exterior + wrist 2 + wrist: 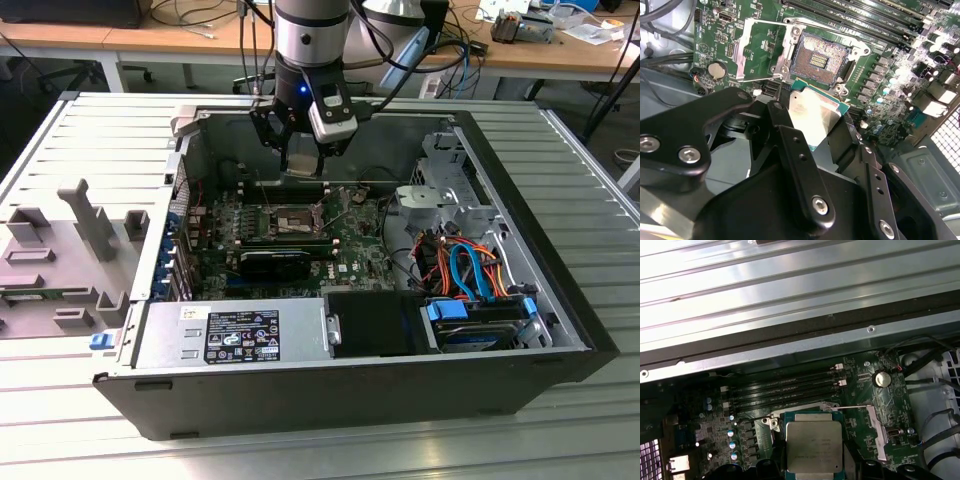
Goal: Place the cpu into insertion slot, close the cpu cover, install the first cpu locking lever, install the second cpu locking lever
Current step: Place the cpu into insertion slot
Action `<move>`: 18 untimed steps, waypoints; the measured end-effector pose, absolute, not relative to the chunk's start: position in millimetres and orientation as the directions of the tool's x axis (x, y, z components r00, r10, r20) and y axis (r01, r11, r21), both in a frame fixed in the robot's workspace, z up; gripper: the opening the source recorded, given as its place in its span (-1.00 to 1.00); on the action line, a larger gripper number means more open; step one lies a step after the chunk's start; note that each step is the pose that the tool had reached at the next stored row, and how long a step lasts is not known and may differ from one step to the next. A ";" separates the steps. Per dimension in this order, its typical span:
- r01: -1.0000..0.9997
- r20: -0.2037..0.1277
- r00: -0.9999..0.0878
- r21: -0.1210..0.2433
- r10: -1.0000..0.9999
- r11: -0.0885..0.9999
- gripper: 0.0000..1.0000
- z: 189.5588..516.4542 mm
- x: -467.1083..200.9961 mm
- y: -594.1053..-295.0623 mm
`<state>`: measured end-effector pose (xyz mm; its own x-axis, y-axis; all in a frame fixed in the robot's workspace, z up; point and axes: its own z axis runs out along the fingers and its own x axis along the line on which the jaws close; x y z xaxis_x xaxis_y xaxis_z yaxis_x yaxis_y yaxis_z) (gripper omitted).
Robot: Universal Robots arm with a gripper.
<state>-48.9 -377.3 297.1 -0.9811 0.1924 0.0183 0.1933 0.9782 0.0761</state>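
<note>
My gripper (300, 158) hangs inside the open computer case, above the motherboard (345, 250). It is shut on the cpu (812, 112), which sits between the two black fingers (779, 116) with its silvery top showing (811, 446). In the second wrist view the insertion slot (819, 61) lies bare just beyond the chip, its dark pin field exposed. The cpu cover (746, 50) is swung open to one side of the socket, and thin locking levers stand raised around it. In the exterior view the insertion slot (290, 222) is below the gripper.
Long memory slots (785, 387) run beside the socket. The case wall (330, 395) encloses the board, with a power supply (240, 335) at the front and a drive with blue and orange cables (470, 275) at the exterior view's right. A grey fixture (70, 250) lies outside the case.
</note>
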 end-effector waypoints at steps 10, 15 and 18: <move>0.206 0.018 -0.979 0.076 0.205 0.976 0.08 296.7 -48.9 -377.3; 0.213 0.018 -0.977 0.076 0.212 0.974 0.08 296.5 -48.9 -377.3; 0.217 0.018 -0.976 0.076 0.217 0.973 0.08 296.3 -48.9 -377.3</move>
